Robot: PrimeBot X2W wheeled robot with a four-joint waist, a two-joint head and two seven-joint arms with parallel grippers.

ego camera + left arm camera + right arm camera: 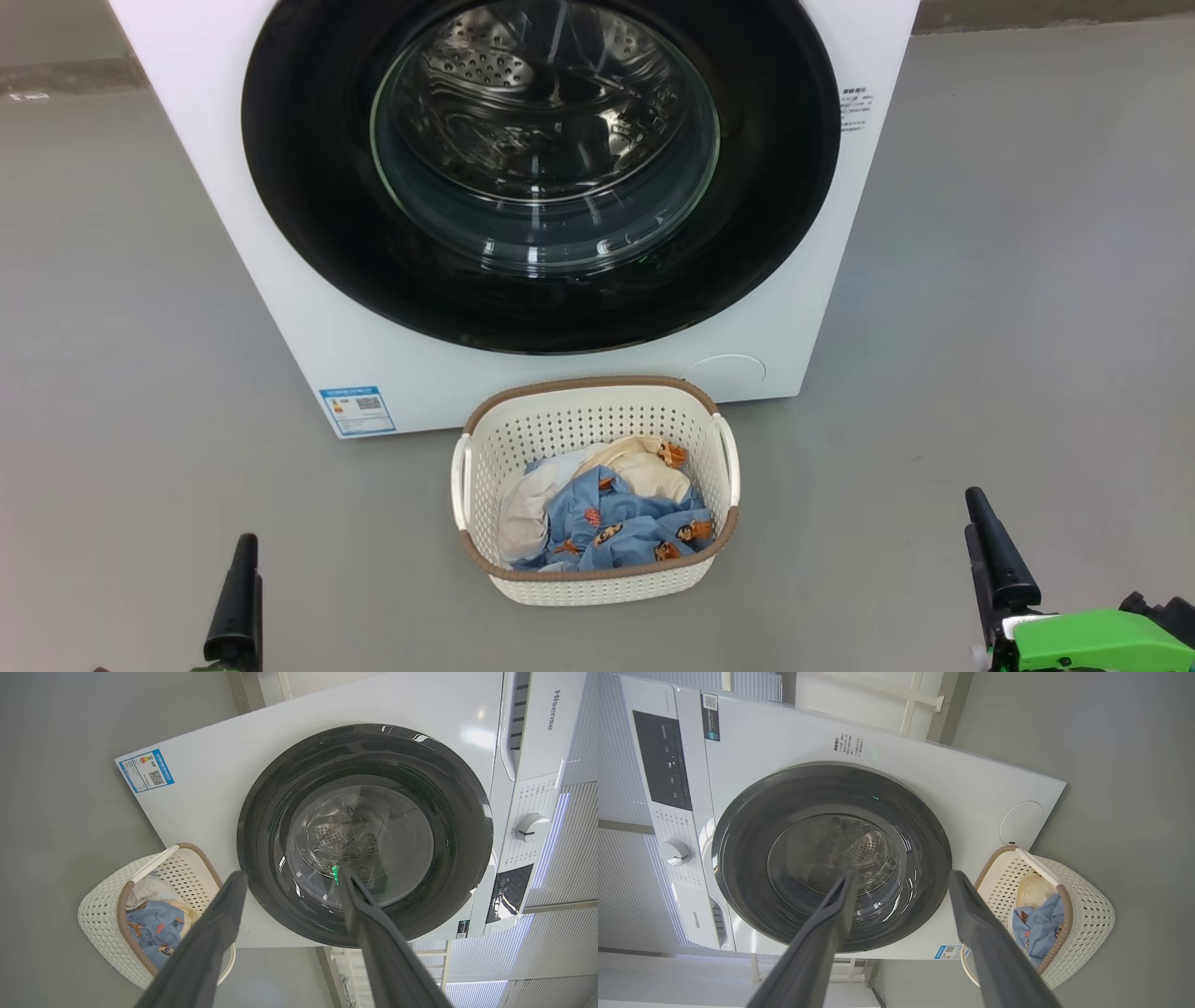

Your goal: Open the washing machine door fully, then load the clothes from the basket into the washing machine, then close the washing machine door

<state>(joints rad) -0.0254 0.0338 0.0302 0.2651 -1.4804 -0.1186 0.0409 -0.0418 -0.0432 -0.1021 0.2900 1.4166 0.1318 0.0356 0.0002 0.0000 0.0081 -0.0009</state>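
On the floor (140, 373), the basket (560, 434) is sitting between the left end effector (292, 873) and right end effector (903, 876), both gaping empty.

Left claw (290, 872) and right claw (902, 875) match: two long matte dark-grey fingers (817, 942) each, tapering to blunt tips. Bright green housing (1092, 639) at the right claw's base, black fittings beside it.

light blue clothes (616, 532) with orange-brown, seemingly cartoon prints.
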